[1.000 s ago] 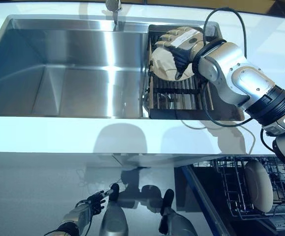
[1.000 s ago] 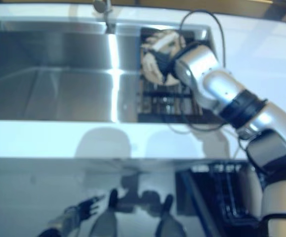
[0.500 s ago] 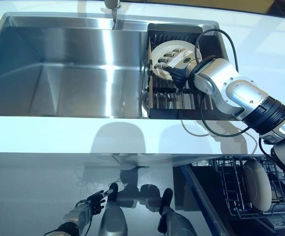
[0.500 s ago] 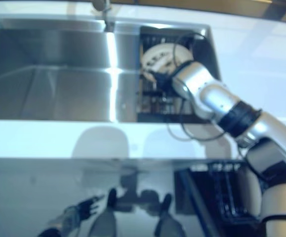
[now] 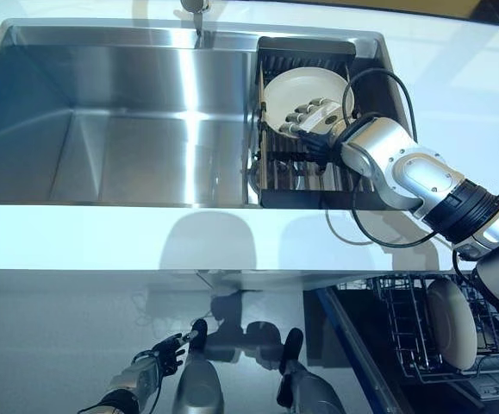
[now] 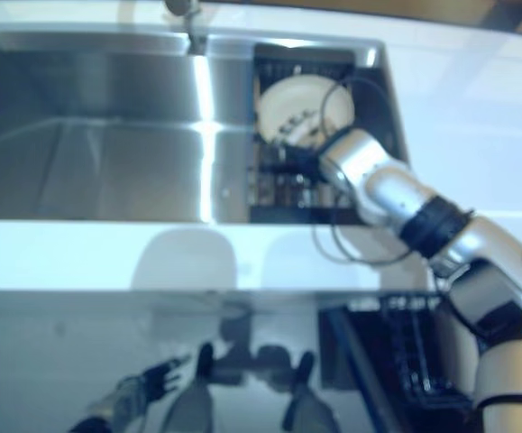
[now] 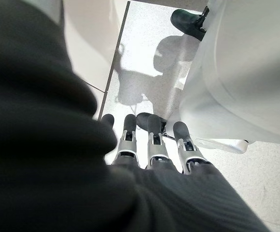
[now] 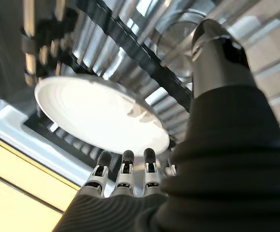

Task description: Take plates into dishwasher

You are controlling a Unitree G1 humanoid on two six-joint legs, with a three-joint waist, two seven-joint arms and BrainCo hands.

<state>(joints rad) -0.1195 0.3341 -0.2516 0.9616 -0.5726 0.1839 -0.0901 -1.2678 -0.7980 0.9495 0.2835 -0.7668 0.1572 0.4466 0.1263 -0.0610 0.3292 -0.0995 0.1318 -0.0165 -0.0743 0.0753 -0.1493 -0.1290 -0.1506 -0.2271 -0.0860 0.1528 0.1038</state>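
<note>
White counter (image 5: pixel 232 237) w/ steel sink (image 5: pixel 120 129); black drying rack (image 5: pixel 305 164) at sink's right end. White plate (image 5: pixel 305 95) lies flat in rack. Right hand (image 5: pixel 311 121) in front of plate, fingers straight, tips at plate's near edge; no grasp seen. Second plate (image 5: pixel 450 323) upright in dishwasher basket (image 5: pixel 404 345), lower right. Left hand (image 5: pixel 159 358) low, fingers relaxed, holds nothing.

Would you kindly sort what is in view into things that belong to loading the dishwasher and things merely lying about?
Belongs to the job:
- white plate on the sink rack
- right hand, at that plate
- dishwasher rack, already holding a plate

Just there:
- sink basin
- tap
- left hand, idle, low
</note>
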